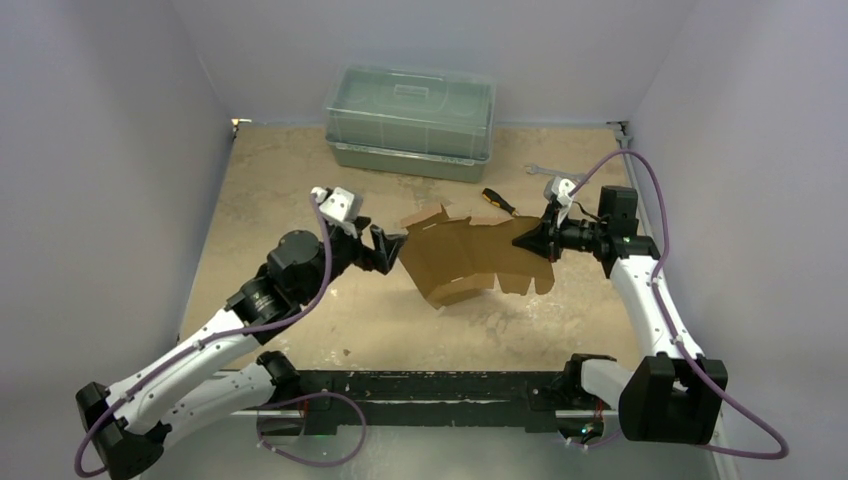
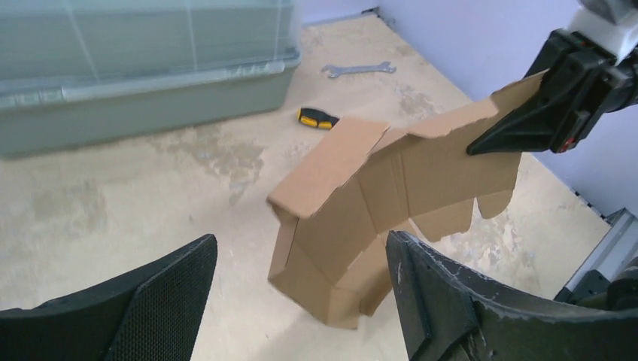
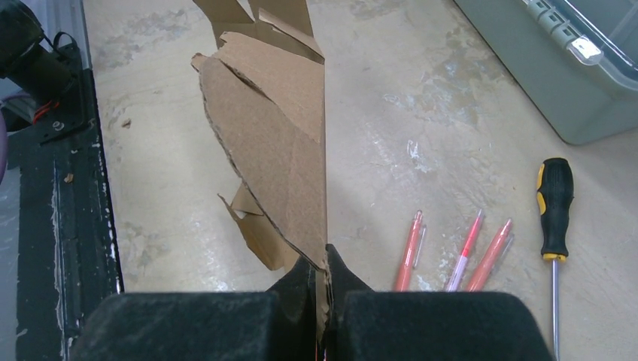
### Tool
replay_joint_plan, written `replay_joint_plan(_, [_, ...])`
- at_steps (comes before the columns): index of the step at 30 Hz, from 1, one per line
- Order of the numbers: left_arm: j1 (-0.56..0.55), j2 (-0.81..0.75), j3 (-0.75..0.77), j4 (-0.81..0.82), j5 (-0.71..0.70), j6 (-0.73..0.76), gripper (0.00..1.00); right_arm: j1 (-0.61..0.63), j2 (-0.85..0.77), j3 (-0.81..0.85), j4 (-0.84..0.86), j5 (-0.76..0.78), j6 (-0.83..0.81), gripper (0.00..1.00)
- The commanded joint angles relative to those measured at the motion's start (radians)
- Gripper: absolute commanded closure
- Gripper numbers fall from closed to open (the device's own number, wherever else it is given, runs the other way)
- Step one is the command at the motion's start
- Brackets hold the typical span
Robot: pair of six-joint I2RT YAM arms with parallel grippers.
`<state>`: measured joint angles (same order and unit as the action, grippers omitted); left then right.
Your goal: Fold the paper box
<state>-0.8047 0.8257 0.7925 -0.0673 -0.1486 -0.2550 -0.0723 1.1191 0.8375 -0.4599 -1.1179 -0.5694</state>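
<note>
Paper box (image 1: 470, 262), partly creased, at frame centre in the top view: its right edge is pinched by the right gripper (image 1: 522, 239), its left edge hangs free just beside the spread left gripper (image 1: 393, 243), with bare surface (image 1: 380, 320) at lower centre and 1 screwdriver (image 1: 497, 201) at upper centre.

top: overhead from near side, looking down | wrists: close, low — facing inward | shared: paper box (image 1: 470, 262)
</note>
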Motion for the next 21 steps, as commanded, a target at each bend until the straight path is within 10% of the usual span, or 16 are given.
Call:
replay_joint_plan(1, [0.013,-0.091,-0.155,0.011,-0.067,-0.201,0.17,-0.003,-0.004,0.031,-0.01,-0.006,-0.02,1.0])
replay_joint_plan(21, [0.159,0.027,-0.297,0.244,0.104,-0.354,0.22,-0.005,0.002,0.028,-0.016,0.006,-0.02,1.0])
